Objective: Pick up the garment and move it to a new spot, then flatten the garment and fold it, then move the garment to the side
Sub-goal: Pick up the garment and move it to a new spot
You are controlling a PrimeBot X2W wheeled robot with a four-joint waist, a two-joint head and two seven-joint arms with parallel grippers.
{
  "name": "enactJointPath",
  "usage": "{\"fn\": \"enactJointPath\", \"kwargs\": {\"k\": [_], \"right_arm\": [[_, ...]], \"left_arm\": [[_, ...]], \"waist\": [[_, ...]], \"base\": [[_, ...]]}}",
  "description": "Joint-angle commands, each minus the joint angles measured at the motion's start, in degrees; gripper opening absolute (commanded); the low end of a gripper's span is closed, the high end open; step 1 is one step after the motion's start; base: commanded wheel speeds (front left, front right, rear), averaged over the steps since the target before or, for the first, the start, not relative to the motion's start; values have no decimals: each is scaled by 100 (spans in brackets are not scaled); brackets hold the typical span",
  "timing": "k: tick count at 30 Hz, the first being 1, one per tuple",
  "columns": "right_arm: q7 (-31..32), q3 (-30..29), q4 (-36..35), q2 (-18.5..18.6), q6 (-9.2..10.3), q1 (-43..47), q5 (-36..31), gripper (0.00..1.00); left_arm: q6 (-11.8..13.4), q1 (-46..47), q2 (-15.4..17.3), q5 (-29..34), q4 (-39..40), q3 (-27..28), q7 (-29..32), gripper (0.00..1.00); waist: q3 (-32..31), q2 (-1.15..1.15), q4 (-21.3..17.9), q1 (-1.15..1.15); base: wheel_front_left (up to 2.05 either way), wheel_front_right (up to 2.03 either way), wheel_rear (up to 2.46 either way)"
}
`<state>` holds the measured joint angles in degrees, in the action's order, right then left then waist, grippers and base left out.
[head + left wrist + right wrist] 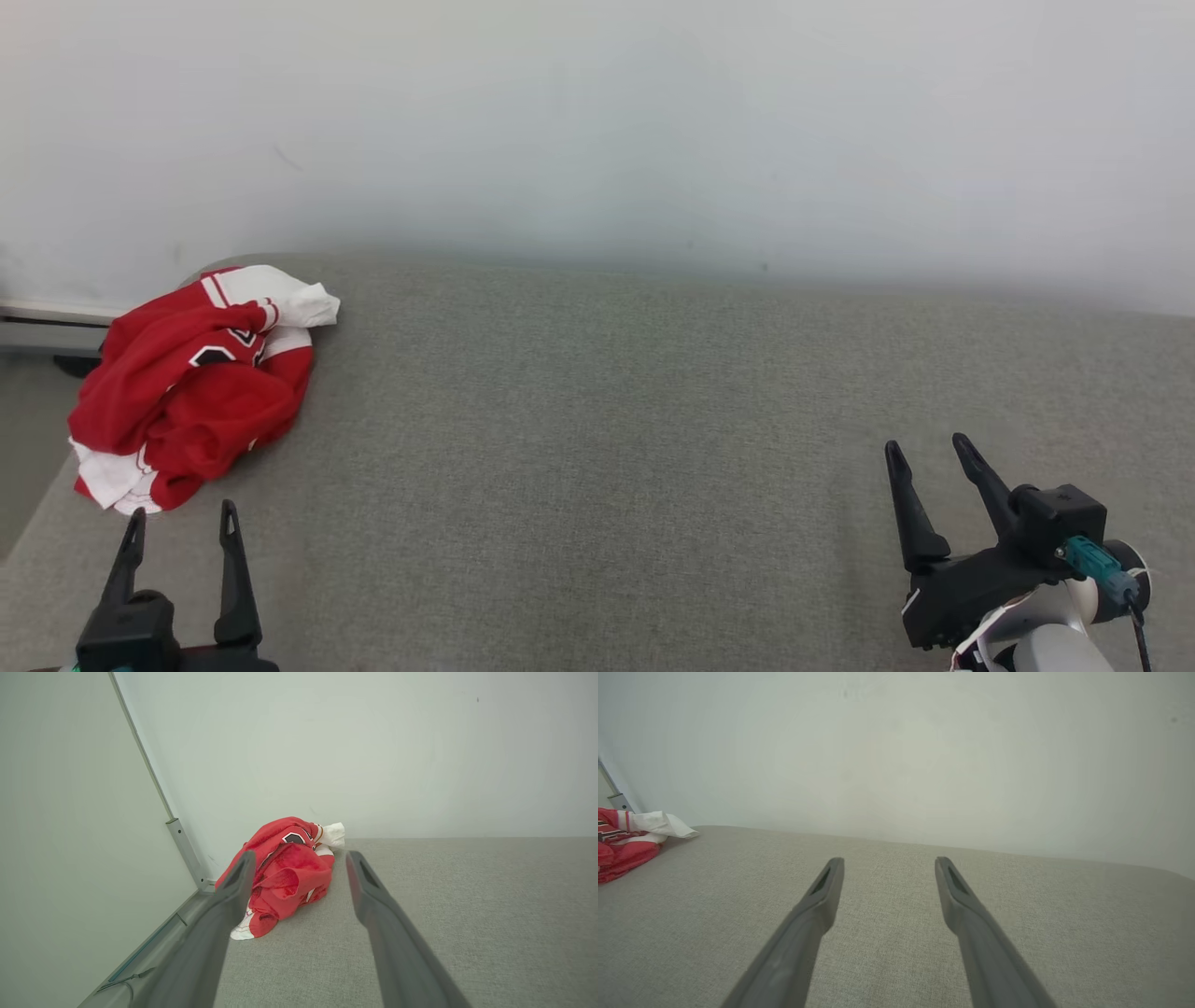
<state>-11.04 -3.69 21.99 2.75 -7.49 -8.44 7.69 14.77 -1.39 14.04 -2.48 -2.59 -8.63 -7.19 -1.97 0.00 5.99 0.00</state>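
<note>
1. Garment [191,383]: I see a crumpled red jersey-type cloth with white trim and a dark-and-white patch, bunched in a heap at the far left of the grey woven fabric surface [597,420]. It lies right at the left edge, close to the pale wall [597,121] behind it.
2. Through the left wrist camera the heap lies near the corner where a metal rail [187,851] runs down the wall. A white fold sticks out at its far end and another white bit at its near end.
3. My left gripper [182,511] sits at the lower left, just short of the near end of the garment and not touching it. Its two dark fingers are spread fully apart and hold nothing. From its own camera the heap shows between the fingertips, further on.
4. My right gripper [928,443] is at the lower right, well apart from the garment, over bare grey fabric. Its fingers are also spread wide with nothing in them.
5. The right wrist camera catches the red-and-white heap at its far left edge.
</note>
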Motion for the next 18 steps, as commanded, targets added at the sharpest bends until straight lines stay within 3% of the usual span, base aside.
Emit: {"fn": "enactJointPath", "kwargs": {"k": [1,18], "right_arm": [[-12,5,3,22,1,42,58,100],[-26,184,3,22,1,140,157,100]], "left_arm": [[22,44,35,-78,-24,14,-43,100],[74,6,110,-104,-113,-25,-67,100]], "waist": [[-11,0,256,0],[-83,0,1418,0]], "base": [[0,0,0],[0,0,0]]}}
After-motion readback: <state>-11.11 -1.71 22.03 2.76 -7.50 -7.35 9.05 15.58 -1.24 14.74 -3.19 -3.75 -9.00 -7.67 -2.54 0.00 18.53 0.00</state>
